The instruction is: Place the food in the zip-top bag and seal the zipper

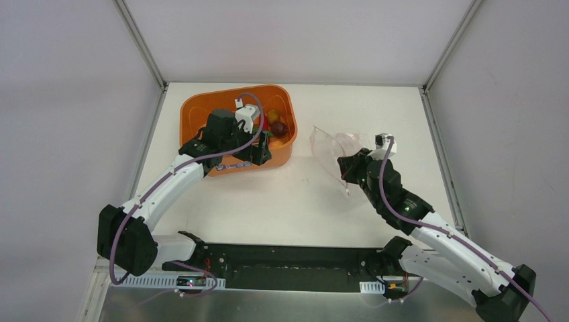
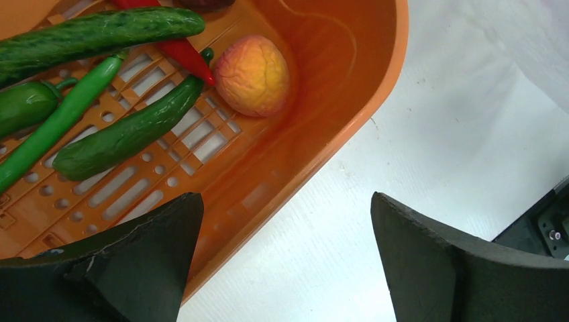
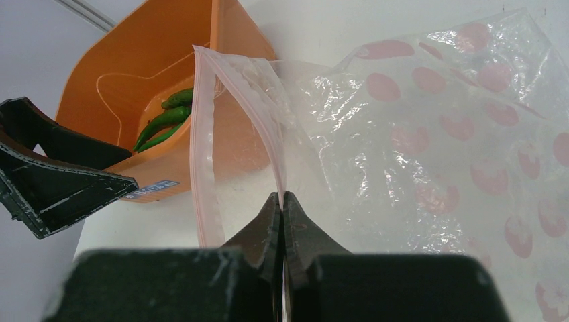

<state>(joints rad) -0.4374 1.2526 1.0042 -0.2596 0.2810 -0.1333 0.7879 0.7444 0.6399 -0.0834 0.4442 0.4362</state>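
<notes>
White table (image 1: 288, 201) bears an orange tub (image 1: 196, 111) and the zip-top bag (image 1: 332, 144).

The tub (image 2: 335, 80) is orange, peppers (image 2: 127, 134) green, chili (image 2: 184, 57) red; the clear bag (image 3: 436, 134) has pink dots and a pink zipper (image 3: 200, 154).

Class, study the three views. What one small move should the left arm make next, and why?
Probably shift the left gripper further into the orange tub and lower it onto the food. Its jaws stand open and empty, straddling the tub's wall, while the right gripper is shut on the zip-top bag by its zipper, holding the mouth open.
</notes>
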